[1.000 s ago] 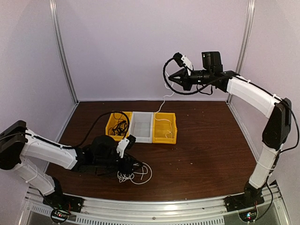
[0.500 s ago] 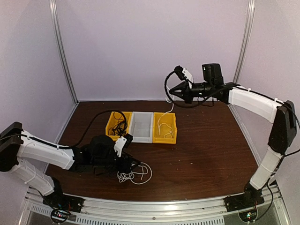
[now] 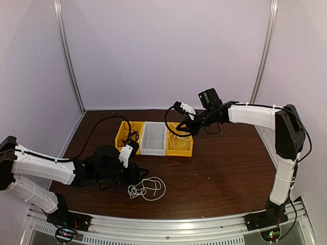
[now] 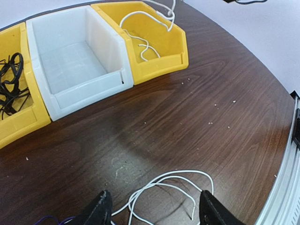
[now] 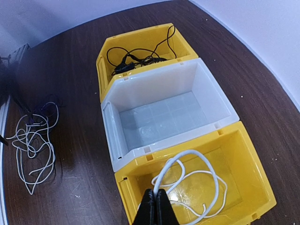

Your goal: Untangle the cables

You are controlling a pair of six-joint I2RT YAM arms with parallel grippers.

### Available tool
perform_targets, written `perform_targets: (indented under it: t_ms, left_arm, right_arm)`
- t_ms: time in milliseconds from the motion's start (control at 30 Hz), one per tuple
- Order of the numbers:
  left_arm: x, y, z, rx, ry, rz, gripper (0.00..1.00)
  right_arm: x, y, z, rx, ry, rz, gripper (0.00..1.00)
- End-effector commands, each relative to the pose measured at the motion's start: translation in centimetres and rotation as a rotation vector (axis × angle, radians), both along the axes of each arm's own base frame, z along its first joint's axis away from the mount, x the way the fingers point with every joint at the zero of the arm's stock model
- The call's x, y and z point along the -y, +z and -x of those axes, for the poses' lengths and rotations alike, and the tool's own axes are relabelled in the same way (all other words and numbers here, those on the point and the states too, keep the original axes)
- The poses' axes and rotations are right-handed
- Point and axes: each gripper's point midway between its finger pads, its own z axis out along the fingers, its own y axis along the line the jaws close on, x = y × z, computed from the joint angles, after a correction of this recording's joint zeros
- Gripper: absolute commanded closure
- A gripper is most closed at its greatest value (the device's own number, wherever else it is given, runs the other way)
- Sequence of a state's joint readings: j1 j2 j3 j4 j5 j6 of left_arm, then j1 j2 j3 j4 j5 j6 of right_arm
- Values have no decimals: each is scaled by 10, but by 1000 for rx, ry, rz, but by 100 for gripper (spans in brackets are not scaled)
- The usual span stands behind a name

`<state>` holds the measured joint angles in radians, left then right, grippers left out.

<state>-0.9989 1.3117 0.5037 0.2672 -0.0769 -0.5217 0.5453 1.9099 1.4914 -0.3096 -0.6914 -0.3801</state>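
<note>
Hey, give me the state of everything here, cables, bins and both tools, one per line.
Left tool: open, empty.
Right tool: shut on binned white cable.
Binned white cable: partly in one yellow bin.
Black cables: piled in the other yellow bin.
White bin: empty.
Loose white cable: tangled on the table.

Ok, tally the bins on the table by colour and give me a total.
Yellow bins: 2 (black cables in one, a white cable in the other)
White bin: 1
Total: 3
</note>
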Motion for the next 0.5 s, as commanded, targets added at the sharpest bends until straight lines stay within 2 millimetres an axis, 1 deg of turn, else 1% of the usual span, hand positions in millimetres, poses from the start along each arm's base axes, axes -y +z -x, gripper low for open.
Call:
perform_targets:
  t_ms: [0, 133, 233, 367, 467]
  left_arm:
    - [-11, 5, -6, 40, 56, -9, 35]
    - [-18, 2, -7, 39, 82, -17, 34]
    - [-20, -1, -7, 33, 89, -15, 33]
    - [-20, -3, -6, 25, 90, -12, 33]
    - [-21, -3, -6, 26, 92, -14, 33]
  right_arm:
    - [-2, -18, -7, 5, -39, 97, 100]
    - [-7, -39, -9, -35, -46, 161, 100]
    - [-6, -53, -17, -39, -91, 216, 100]
    - [-1, -65, -27, -50, -148, 262, 100]
    - [-1, -79, -31, -80, -158, 302, 100]
